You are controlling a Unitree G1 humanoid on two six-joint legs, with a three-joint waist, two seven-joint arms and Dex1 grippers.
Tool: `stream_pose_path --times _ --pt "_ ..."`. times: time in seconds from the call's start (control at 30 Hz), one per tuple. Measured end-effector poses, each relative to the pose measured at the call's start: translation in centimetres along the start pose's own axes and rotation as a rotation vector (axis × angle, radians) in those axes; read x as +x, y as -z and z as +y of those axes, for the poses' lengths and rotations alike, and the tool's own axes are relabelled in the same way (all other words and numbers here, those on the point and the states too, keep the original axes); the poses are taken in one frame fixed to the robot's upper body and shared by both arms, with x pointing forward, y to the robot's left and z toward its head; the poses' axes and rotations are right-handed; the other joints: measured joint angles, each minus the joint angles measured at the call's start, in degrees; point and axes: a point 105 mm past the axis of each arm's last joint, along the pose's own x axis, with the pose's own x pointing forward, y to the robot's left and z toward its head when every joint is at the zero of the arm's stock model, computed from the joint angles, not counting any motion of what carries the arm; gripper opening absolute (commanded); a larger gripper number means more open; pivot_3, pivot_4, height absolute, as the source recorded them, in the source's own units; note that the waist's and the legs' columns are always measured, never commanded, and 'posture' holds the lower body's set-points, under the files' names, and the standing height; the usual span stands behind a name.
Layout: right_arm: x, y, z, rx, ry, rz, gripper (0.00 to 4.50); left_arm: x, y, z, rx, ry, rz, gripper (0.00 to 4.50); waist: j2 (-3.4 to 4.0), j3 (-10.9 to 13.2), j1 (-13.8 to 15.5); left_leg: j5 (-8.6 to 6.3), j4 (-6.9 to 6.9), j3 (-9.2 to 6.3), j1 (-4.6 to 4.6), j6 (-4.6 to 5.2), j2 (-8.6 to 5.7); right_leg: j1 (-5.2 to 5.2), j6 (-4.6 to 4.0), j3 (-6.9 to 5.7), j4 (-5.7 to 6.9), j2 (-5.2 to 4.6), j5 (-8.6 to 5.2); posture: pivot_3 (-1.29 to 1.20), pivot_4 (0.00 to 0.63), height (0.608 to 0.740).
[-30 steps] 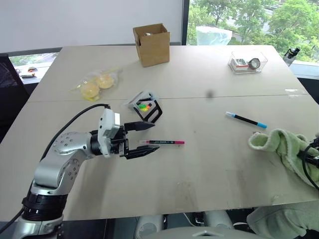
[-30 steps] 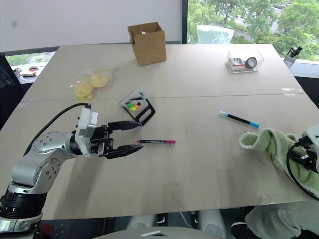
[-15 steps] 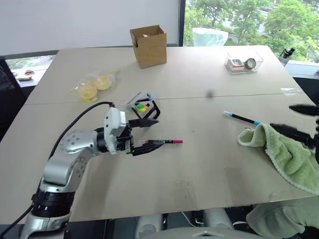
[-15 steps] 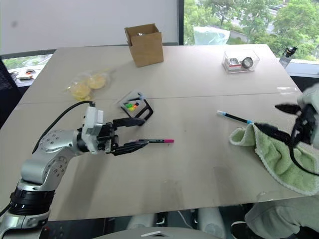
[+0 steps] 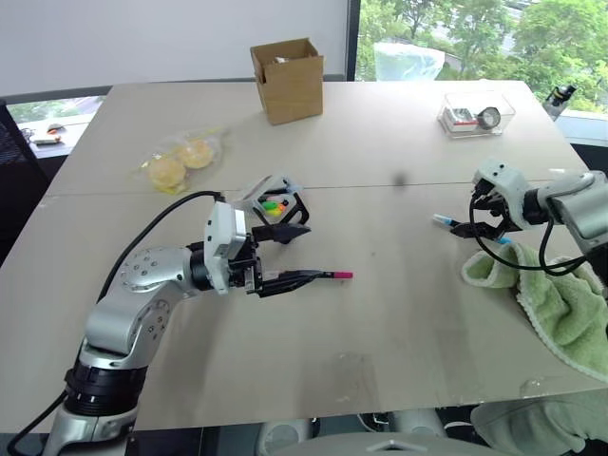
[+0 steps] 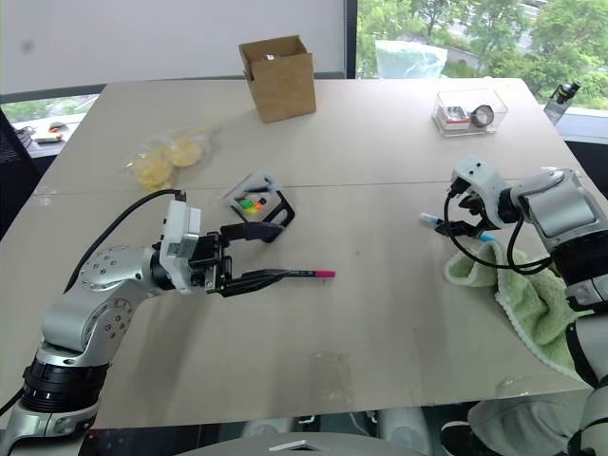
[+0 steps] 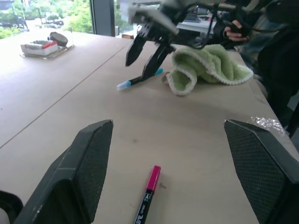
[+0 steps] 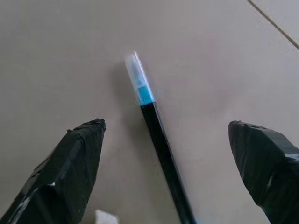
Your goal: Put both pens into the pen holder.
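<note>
The left gripper has edged right, jaws apart well above the pink-ended pen on the surface; the pen holder just beyond shows green and orange bits. The right gripper has swung in, jaws apart over the blue-ended pen

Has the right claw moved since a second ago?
Yes. The right claw has come in from the table's right edge, past the green towel, and now hangs open over the blue-tipped pen.
</note>
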Motion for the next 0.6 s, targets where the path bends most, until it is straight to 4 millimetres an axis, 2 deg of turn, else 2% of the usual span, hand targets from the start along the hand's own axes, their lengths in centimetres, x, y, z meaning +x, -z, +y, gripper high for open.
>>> stream_pose_path --times 0.17,0.2,0.23,0.27,0.4,0.47,0.53,0.57,0.6 --pt "0.6 0.8 -0.1 -0.065 -0.059 0.061 1.20 0.2 -0.7 -0.3 0.008 0.001 -0.015 3.94 0.01 0.0 0.0 0.00 0.08 -0.08 0.23 0.01 -0.01 0.28 0.00 -0.08 0.05 -0.01 0.00 0.00 0.150 0.740" --pt "0.6 1.1 -0.3 -0.078 -0.062 0.076 0.57 0.3 -0.7 -0.3 0.006 -0.005 -0.013 3.94 0.01 0.0 0.0 -0.01 0.13 -0.16 0.27 0.02 -0.01 0.39 -0.01 -0.16 0.05 -0.02 0.00 0.00 0.150 0.740" --pt "0.6 1.1 -0.3 -0.084 -0.061 0.079 0.24 0.3 -0.7 -0.3 0.004 -0.006 -0.012 3.94 0.01 0.0 0.1 -0.01 0.15 -0.18 0.27 0.03 -0.01 0.40 -0.01 -0.19 0.05 -0.02 0.00 0.00 0.150 0.740" --pt "0.5 1.3 -0.6 -0.092 -0.054 0.092 0.08 0.3 -0.7 -0.2 0.000 -0.017 -0.010 3.94 0.01 0.0 0.0 0.00 0.18 -0.22 0.27 0.03 -0.02 0.42 -0.02 -0.21 0.07 -0.02 0.01 0.00 0.150 0.740" --pt "0.5 1.5 -0.8 -0.106 -0.047 0.096 0.08 0.7 -1.2 0.2 0.002 -0.049 -0.019 3.94 0.02 0.0 0.0 0.01 0.31 -0.30 0.28 0.02 -0.02 0.47 -0.05 -0.22 0.14 -0.02 0.04 0.00 0.150 0.740" --pt "0.2 1.2 -0.8 -0.039 -0.058 0.043 0.08 1.3 -1.6 0.5 -0.048 -0.087 -0.045 3.94 0.02 0.0 0.0 0.02 0.32 -0.32 0.26 0.02 -0.01 0.46 -0.04 -0.20 0.18 -0.03 0.05 0.00 0.150 0.740" --pt "-0.6 -0.2 -0.3 0.056 -0.098 -0.087 0.08 1.8 -1.7 1.3 -0.115 -0.157 -0.032 3.94 0.02 0.0 0.0 0.02 0.31 -0.34 0.24 0.01 0.03 0.46 -0.02 -0.19 0.22 -0.03 0.06 0.00 0.150 0.740" --pt "-1.6 -2.2 0.4 0.098 -0.138 -0.213 0.08 2.2 -1.8 1.6 -0.176 -0.181 -0.024 3.94 0.05 0.0 -0.1 0.02 0.29 -0.36 0.25 0.00 0.05 0.45 -0.02 -0.20 0.24 -0.04 0.06 0.00 0.150 0.740" --pt "-2.1 -3.2 0.8 0.107 -0.158 -0.263 0.08 2.4 -1.9 1.7 -0.202 -0.181 -0.025 3.94 0.06 0.0 -0.2 0.02 0.29 -0.36 0.26 -0.01 0.08 0.44 -0.01 -0.19 0.26 -0.08 0.06 0.00 0.150 0.740"
